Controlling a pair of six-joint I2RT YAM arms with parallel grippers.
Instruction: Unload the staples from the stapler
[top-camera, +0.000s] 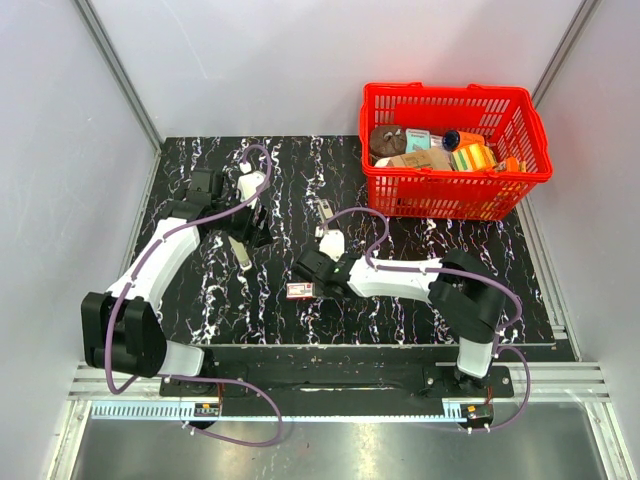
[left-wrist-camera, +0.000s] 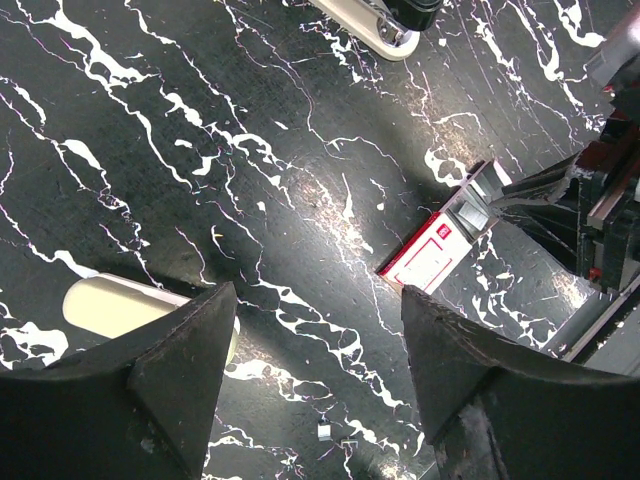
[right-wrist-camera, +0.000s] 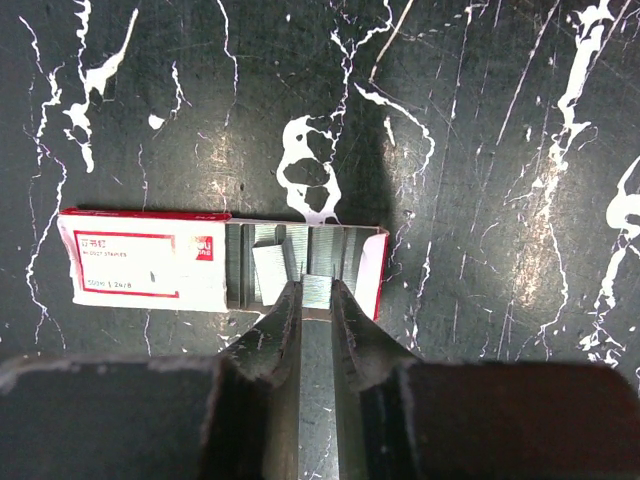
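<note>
Right end effector (right-wrist-camera: 316, 300) pinches silver staple strip (right-wrist-camera: 320, 286) in open red-white box (right-wrist-camera: 140, 262); left end effector (left-wrist-camera: 318, 296) spread.

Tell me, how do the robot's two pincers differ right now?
The left pincer stands open with nothing between its fingers; the right pincer is shut on a strip of staples. The left pincer hangs over bare table, while the right pincer reaches into the open end of the red-and-white staple box. Both have two dark fingers and point down at the black marbled table.
</note>
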